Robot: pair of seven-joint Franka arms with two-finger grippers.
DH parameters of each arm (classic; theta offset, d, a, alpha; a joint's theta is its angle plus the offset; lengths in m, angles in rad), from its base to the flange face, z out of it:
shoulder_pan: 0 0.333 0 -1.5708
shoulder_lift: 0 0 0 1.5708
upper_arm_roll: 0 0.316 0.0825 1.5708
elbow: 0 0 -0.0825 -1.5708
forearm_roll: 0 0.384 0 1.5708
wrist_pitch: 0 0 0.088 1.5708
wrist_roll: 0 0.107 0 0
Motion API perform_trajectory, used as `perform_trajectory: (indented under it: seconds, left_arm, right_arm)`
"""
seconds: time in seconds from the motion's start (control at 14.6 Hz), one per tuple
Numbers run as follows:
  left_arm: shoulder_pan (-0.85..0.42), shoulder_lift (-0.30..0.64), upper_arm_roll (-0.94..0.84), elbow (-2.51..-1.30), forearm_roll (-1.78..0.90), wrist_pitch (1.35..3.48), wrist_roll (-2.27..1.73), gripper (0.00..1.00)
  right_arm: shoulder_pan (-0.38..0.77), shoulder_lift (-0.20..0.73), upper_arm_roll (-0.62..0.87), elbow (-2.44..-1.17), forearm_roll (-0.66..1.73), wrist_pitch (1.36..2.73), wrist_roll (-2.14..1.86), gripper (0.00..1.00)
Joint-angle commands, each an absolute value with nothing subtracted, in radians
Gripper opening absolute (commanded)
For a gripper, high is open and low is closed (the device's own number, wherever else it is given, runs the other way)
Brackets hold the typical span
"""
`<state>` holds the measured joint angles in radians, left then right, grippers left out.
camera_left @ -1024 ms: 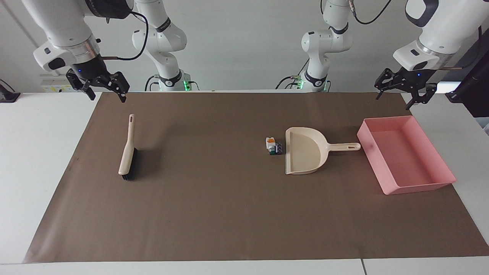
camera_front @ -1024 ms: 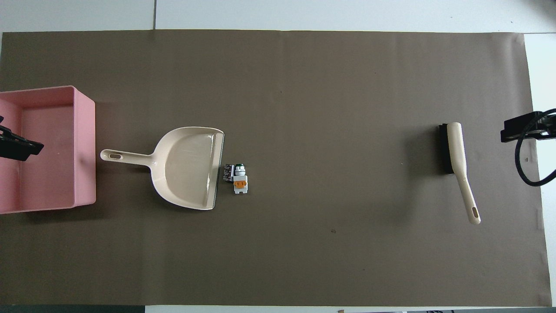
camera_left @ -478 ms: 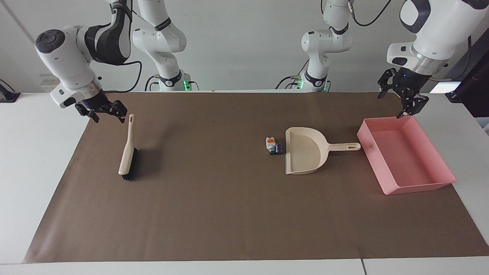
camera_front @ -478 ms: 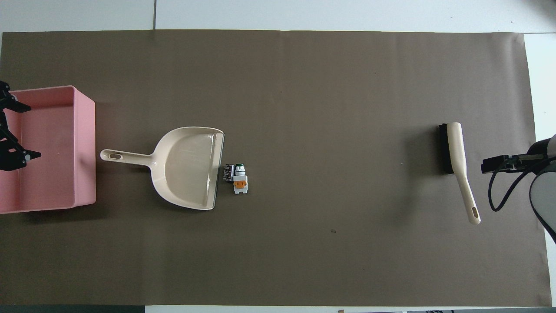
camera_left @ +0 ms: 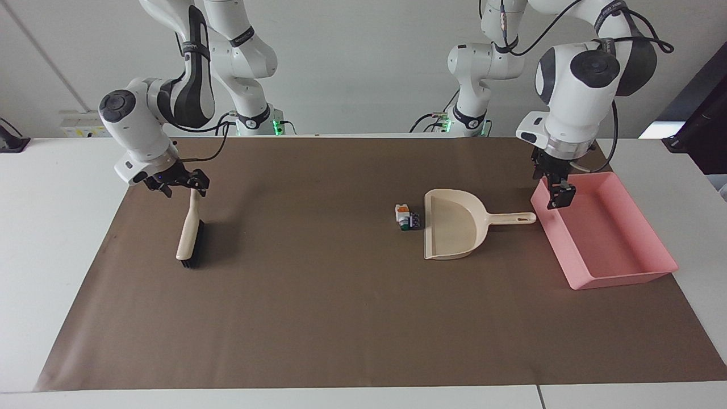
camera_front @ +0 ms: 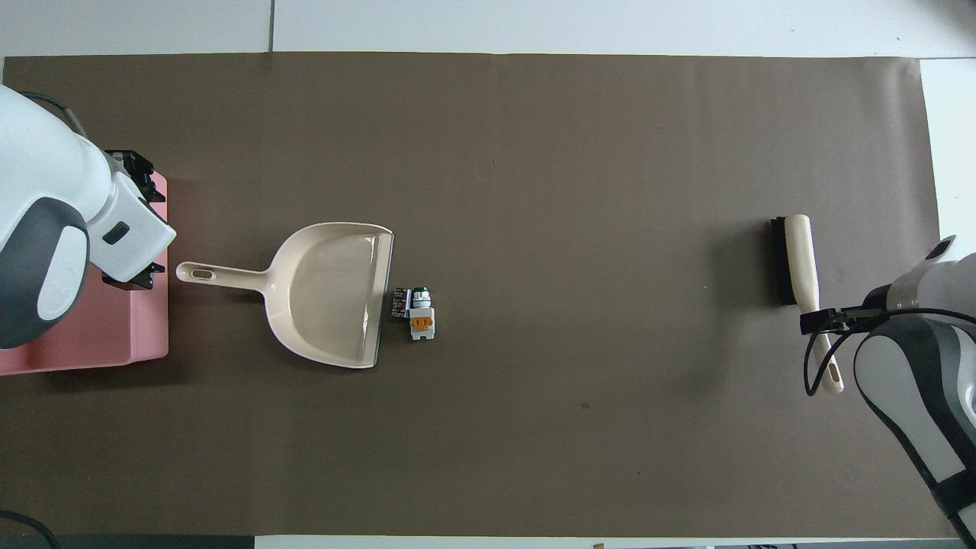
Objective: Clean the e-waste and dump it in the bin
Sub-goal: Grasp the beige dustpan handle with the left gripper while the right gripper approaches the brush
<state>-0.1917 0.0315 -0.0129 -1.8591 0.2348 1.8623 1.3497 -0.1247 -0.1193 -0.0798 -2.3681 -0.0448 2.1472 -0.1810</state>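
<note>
The e-waste (camera_left: 406,217), a small cluster of a white piece with orange and green parts and a dark cylinder, lies on the brown mat right beside the beige dustpan's (camera_left: 454,224) open mouth; it also shows in the overhead view (camera_front: 415,311). The pink bin (camera_left: 616,238) stands at the left arm's end of the table, just past the dustpan's handle tip. My left gripper (camera_left: 559,197) is open and hangs over the bin's wall beside that handle tip. My right gripper (camera_left: 180,186) is open, low over the upper end of the brush's handle (camera_left: 190,224).
The brush (camera_front: 797,259), beige with black bristles, lies at the right arm's end of the mat. The dustpan (camera_front: 328,293) and bin (camera_front: 149,335) also show in the overhead view. A brown mat (camera_left: 318,318) covers most of the white table.
Both arms came down and inward. The right gripper moved from the mat's edge to the brush's handle end. The left gripper turned and moved to the bin's wall near the dustpan handle.
</note>
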Motion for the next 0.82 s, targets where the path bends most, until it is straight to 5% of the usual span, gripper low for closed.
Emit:
perform_trajectory:
  seconds: [0.0, 0.75]
  left_arm:
    - [-0.219, 0.046, -0.003, -1.974, 0.326, 1.985, 1.312, 0.91]
    - [-0.310, 0.123, -0.003, -2.129, 0.454, 2.111, 1.100, 0.88]
  right_arm:
    - [-0.143, -0.143, -0.075, -2.431, 0.012, 2.190, -0.215, 1.00]
    - [-0.149, -0.133, -0.077, -2.465, 0.017, 2.252, -0.222, 0.84]
